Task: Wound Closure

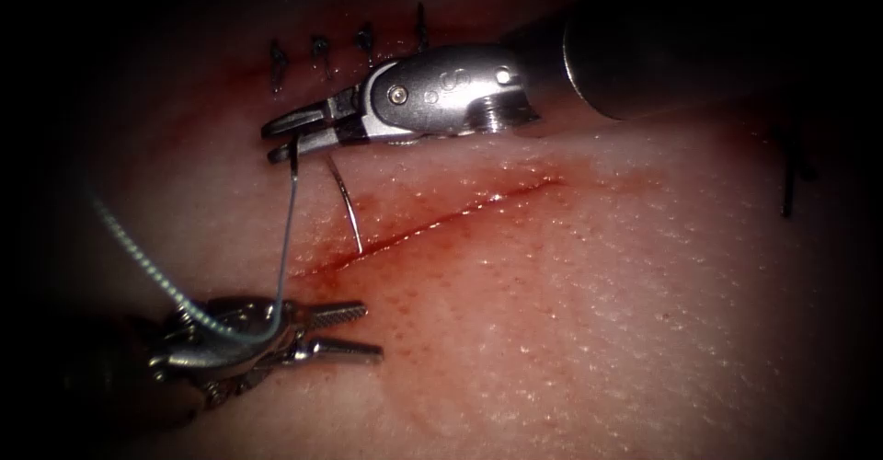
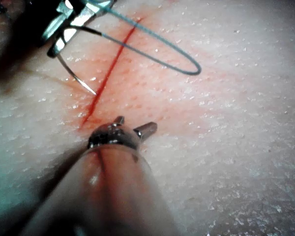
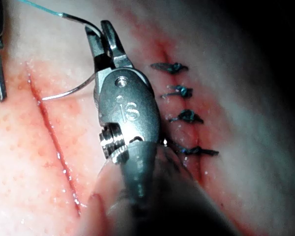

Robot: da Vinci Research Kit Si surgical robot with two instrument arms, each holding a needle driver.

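Note:
My right tool (image 1: pixel 271 143) reaches in over the tissue (image 1: pixel 598 331) and is shut on the curved needle (image 1: pixel 348 207), gripping it between its middle and its thread end. The needle's free tip hangs down to the cut (image 1: pixel 441 216) near its left end; no part of it looks buried. Pale thread (image 1: pixel 287 239) runs from the needle's tail down across the wrist of my left tool (image 1: pixel 372 331), then trails up to the left. That tool sits below the cut's left end, open and holding nothing. The left wrist view shows the needle (image 2: pixel 71 76) beside the cut (image 2: pixel 108 69).
A row of several dark knotted stitches (image 1: pixel 322 55) closes an older wound behind the right tool, seen also as stitches (image 3: pixel 182 103) in the right wrist view. Another dark thread end (image 1: pixel 791 184) stands at the far right. Red fluid stains the tissue around the cut.

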